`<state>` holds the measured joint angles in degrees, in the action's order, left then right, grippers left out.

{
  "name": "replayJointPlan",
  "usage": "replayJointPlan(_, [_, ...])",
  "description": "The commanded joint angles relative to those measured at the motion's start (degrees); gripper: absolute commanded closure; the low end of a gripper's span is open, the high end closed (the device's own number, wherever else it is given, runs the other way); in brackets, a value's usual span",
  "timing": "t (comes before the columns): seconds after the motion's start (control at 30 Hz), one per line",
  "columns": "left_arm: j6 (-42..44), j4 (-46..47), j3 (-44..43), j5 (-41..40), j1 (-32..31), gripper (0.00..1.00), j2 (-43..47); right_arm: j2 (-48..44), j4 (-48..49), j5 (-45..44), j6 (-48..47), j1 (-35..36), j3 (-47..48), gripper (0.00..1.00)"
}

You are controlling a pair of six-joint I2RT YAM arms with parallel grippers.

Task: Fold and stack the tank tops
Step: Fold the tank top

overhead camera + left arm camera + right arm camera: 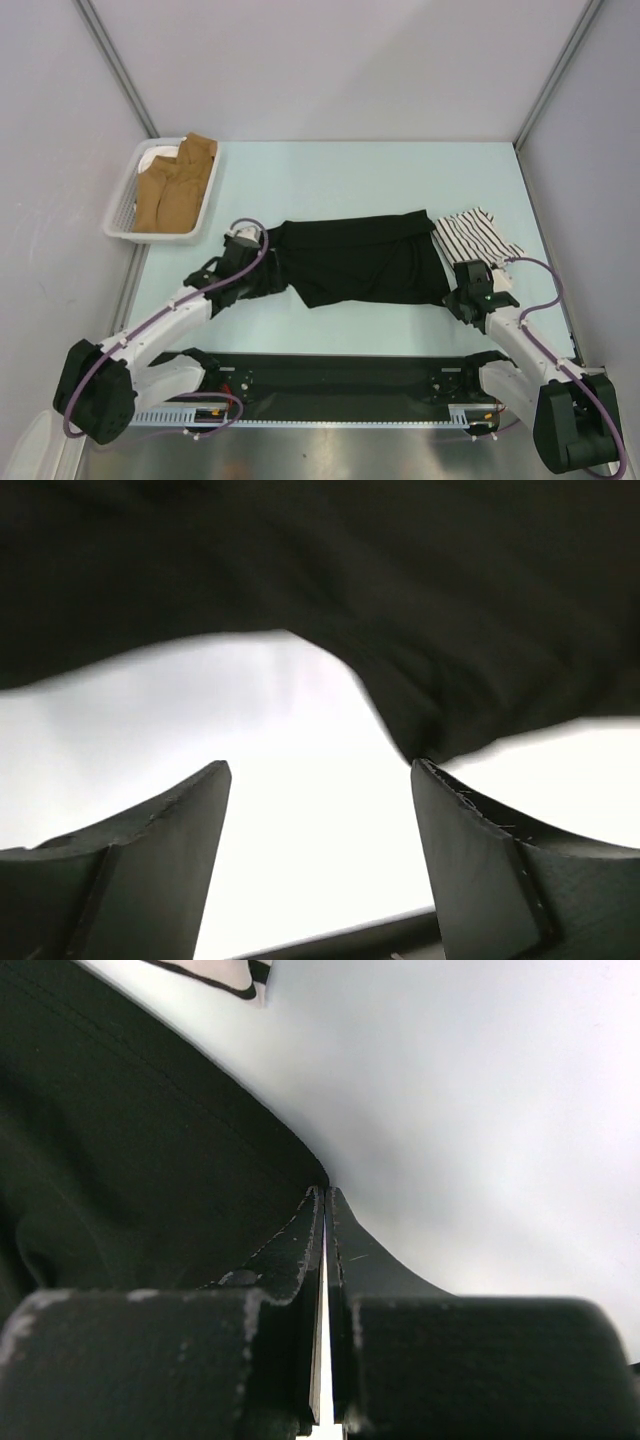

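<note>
The black tank top (360, 260) lies spread across the middle of the table with its upper part folded over. To its right rests the striped tank top (478, 235), folded small. My left gripper (262, 268) is at the black top's left edge. In the left wrist view it (320, 765) stands open with nothing between the fingers, and the black top (400, 600) lies on the table below, clear of the fingertips. My right gripper (455, 298) is at the top's near right corner. It (327, 1192) is shut, tips against the black top's (120, 1160) edge; a pinch cannot be made out.
A white basket (120, 215) holding tan garments (175, 185) stands at the back left. A corner of the striped top (215, 975) shows at the top of the right wrist view. A black strip (340, 375) runs along the near edge between the arm bases. Grey walls close in the table.
</note>
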<state>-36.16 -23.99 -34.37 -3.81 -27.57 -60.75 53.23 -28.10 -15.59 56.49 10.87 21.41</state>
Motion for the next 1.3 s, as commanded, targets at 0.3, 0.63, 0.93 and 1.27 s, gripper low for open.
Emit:
replayJointPlan(0.3, [-10.8, 11.1, -2.6, -2.3, -18.8, 0.5, -10.6, -0.4, 0.8, -0.6, -1.2, 0.7, 2.1, 1.0])
replayJointPlan(0.63, [-11.7, 15.3, -5.2, -1.4, -20.1, 0.56, -20.2, -1.5, -0.3, -0.8, -1.8, 0.6, 2.6, 1.0])
replayJointPlan(0.93, [-13.1, 14.3, -2.6, -0.6, -21.3, 1.0, -19.1, -1.8, -2.0, -2.0, -2.3, 0.5, 2.9, 1.0])
replayJointPlan(1.27, [-11.1, 8.3, 6.4, -0.1, -15.1, 1.0, -7.0, -2.8, -5.7, -3.7, -3.1, 0.0, 3.9, 1.0])
